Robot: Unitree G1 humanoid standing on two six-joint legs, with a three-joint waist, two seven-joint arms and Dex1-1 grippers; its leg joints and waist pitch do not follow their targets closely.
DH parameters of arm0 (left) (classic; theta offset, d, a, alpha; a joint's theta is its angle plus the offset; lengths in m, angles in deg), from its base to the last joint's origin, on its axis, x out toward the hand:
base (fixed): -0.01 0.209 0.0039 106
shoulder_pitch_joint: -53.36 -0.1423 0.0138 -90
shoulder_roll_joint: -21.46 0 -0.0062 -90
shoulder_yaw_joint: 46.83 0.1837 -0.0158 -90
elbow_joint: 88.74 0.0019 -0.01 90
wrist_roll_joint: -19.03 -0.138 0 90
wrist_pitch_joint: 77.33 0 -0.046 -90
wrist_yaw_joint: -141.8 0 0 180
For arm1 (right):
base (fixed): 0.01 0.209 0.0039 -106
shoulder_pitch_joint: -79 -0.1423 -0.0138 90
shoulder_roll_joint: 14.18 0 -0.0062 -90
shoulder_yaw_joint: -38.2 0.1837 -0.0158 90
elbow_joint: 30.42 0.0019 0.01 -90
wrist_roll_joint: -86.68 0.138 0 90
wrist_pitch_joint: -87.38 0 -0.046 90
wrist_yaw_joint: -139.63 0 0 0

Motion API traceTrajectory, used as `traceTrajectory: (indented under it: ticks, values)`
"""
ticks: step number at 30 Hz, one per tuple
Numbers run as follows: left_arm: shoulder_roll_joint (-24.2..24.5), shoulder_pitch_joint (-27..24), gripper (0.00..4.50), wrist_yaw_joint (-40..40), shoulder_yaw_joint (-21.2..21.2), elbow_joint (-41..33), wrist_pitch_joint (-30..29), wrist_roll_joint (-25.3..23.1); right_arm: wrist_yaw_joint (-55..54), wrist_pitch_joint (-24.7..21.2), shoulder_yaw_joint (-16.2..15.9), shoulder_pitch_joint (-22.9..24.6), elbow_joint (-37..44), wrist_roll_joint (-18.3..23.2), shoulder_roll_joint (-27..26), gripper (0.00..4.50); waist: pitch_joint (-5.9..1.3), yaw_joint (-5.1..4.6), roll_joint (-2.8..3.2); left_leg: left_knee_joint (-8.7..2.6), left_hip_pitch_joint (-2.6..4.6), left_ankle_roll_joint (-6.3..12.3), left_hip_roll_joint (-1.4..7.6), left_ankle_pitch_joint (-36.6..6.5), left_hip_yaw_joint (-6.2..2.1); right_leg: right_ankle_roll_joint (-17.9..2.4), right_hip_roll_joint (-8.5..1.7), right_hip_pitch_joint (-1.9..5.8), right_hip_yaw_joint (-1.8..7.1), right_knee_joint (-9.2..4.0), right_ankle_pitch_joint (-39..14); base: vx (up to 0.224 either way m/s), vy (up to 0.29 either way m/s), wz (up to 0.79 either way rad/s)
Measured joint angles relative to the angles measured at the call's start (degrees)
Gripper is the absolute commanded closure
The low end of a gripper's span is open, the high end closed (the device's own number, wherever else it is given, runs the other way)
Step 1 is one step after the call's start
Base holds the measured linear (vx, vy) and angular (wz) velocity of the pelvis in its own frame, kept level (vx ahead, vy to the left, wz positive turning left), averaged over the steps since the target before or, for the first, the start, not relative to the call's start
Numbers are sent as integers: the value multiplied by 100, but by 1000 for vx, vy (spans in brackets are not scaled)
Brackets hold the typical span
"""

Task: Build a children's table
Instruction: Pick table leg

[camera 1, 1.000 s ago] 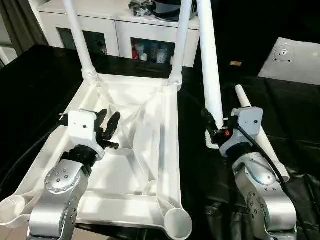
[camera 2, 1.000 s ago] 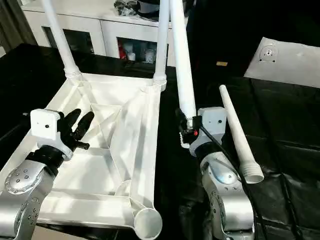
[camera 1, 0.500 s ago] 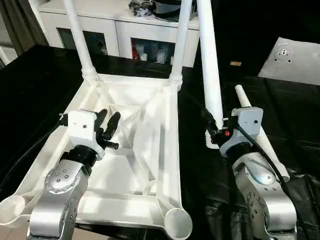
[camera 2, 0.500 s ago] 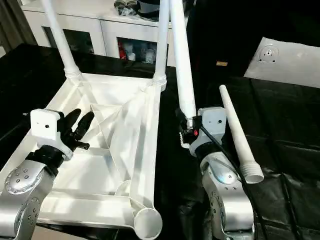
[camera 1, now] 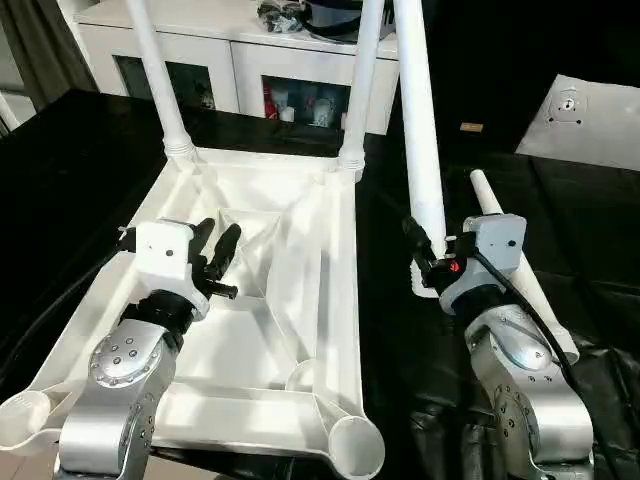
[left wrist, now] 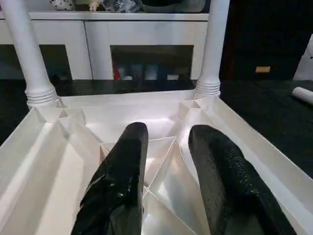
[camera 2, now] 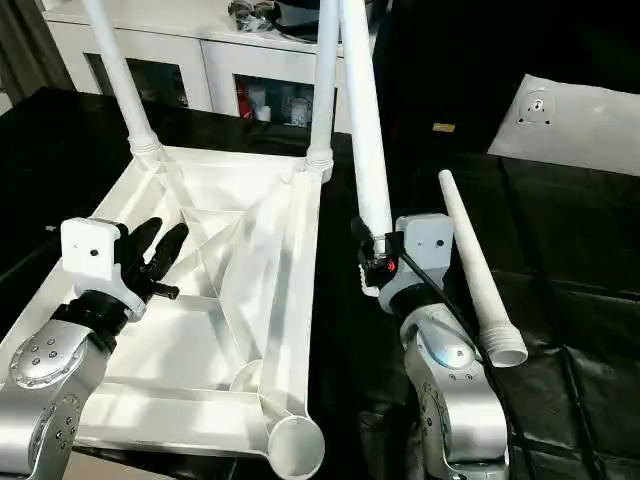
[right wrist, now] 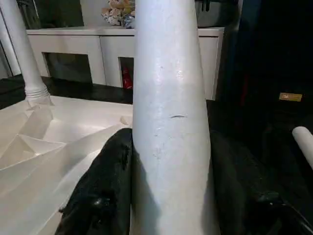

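White plastic tabletop lies upside down on the black-covered worktop, ribbed underside up, filling the left half from near edge to far edge. 2 legs already stand in its far corner sockets: far-left leg and far-right leg, both upright. Near-left socket and near-right socket are open, no legs in them. Left gripper hovers over the ribs near the tabletop's middle, fingers part-open w/ nothing between them. Just right of the tabletop's right rim, right gripper is clamped on the thick lower end of a third leg, held roughly upright, slightly tilted, above the worktop. Fourth leg lies flat on the worktop at the right, just beside the right forearm, wide end toward the near edge. White cabinet stands behind the far edge.
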Motion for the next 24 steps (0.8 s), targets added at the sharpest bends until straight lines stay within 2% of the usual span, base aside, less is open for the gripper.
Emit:
traceTrajectory:
  ticks: [24]
  values:
    - [0,0,284,0,0,0,0,0,0,0,0,0,0,0,0,261,0,0,0,0,0,0,0,0,0,1,0,0,0,0,0,0,0,0]
